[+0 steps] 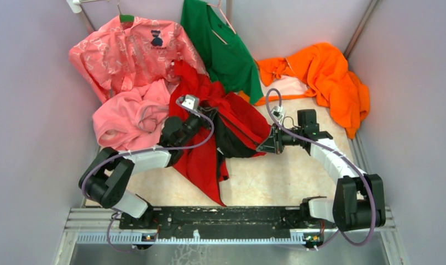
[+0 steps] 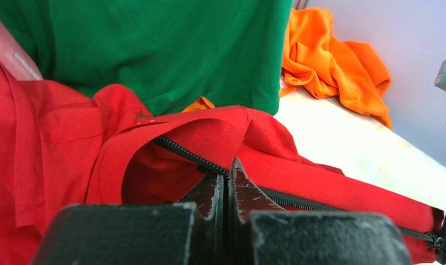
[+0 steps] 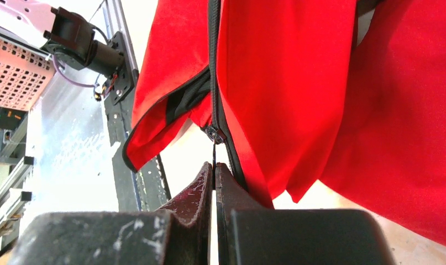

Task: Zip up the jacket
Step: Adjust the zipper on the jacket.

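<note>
left gripper (image 2: 227, 175): you pinch the jacket (image 2: 320, 182) at its zipper edge
right gripper (image 3: 214, 168): you pinch the zipper pull (image 3: 214, 134) tight

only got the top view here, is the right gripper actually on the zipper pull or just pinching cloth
Observer: The right wrist view shows the right gripper shut on the thin pull hanging from the zipper slider, not on cloth.
Operator: ok and the left one, cant see its tips
Observer: The left wrist view shows the left gripper shut on the jacket, right at the dark zipper teeth.
</note>
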`<action>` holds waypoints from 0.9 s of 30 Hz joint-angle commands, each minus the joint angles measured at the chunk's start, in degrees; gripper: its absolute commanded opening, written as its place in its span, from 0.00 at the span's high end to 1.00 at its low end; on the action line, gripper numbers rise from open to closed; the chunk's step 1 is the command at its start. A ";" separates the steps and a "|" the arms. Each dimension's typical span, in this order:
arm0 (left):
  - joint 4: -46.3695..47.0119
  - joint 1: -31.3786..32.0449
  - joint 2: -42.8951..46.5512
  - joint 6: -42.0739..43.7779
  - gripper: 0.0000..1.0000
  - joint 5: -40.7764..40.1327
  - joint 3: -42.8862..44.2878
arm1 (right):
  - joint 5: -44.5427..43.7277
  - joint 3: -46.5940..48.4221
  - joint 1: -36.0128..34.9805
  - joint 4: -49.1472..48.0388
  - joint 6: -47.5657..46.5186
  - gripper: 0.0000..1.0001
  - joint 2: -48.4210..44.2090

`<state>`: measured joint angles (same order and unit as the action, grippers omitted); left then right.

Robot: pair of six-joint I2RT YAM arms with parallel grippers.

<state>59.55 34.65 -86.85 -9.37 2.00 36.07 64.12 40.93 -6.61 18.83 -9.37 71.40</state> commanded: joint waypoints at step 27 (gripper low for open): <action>-1.28 -11.85 5.53 -13.00 1.00 -2.69 -1.27 | -10.18 4.99 2.20 12.55 -7.97 1.00 -1.74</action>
<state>54.28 26.61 -83.88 -22.92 6.22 35.18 57.04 43.92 -6.28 26.13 -15.29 70.52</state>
